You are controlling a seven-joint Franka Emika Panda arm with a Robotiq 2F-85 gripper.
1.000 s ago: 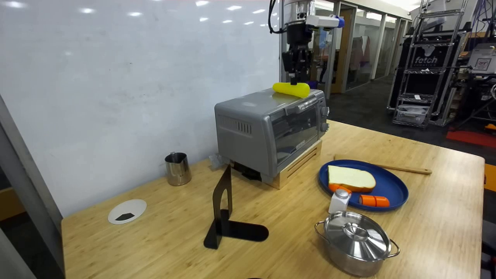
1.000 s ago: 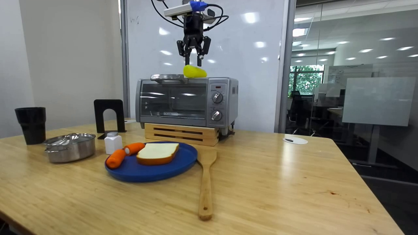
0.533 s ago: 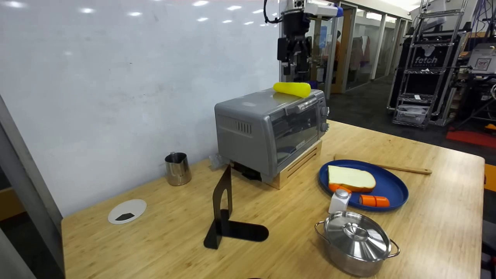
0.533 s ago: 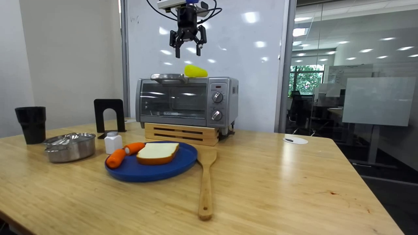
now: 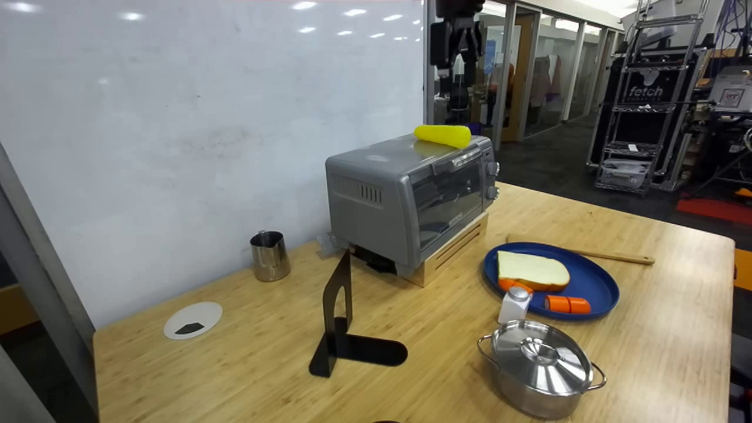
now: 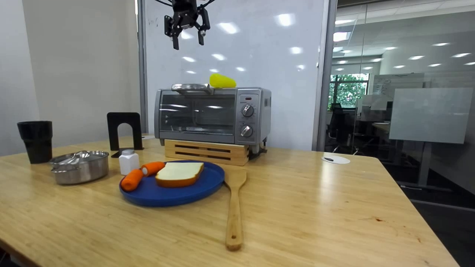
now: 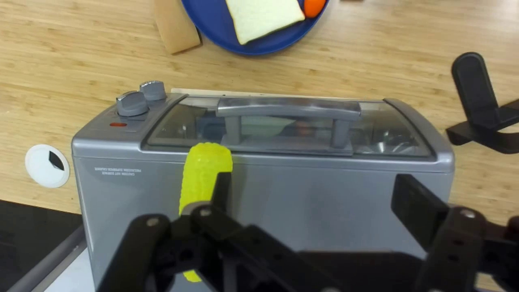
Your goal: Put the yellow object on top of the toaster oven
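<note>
Two fingers [image 7: 417, 211] of the gripper [image 7: 314, 194] are standing wide, holding nothing. Lower down, the corn cob [image 7: 202, 176] is resting on top of the toaster oven [image 6: 213, 116], probably light, stiff and apt to roll, its middle offering the surest hold

Bread [image 5: 530, 268] and orange pieces [image 5: 559, 304] lie on a blue plate [image 5: 594, 285] near a lidded pot [image 5: 540, 371].
</note>
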